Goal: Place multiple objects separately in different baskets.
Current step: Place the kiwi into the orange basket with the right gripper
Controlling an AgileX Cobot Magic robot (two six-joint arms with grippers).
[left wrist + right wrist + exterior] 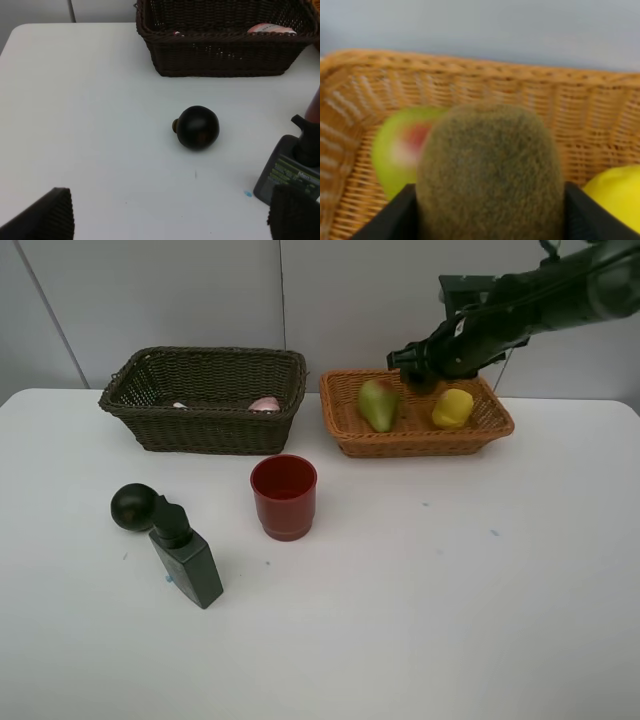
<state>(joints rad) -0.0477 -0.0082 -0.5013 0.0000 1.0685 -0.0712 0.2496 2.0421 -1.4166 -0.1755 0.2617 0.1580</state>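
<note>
- The right pincer [418, 375] hangs over the orange-tan basket [420, 445] at the back right of the white counter [450, 620]. Its jaws are clamped on the brown kiwi [490, 165], which fills the space between them in the right wrist view.
- Inside that basket, the green-red pear [379, 403] lies toward the left end and the yellow lemon [453, 408] toward the right, with a bare strip of wicker floor between them.
- The step in hand appears to be setting the kiwi down in this basket. Done well, that means lowering it over the gap between pear and lemon, close to the floor, and only then parting the jaws, so the fruit settles rather than drops and rolls.
- A release from height could knock the lemon or bounce the kiwi toward the rim, and the shallow wall gives little margin.
- The left pincer [172, 220] hovers with its jaws wide apart and empty, above the counter near the dark round fruit [134, 507]. That fruit rests close to the dark green bottle [188, 560], which stands upright.
- The red cup [284, 497] stands upright mid-counter, in front of the dark brown basket [205, 425], where a pink-and-white item [265, 403] shows over the rim, too little of it visible to name.
</note>
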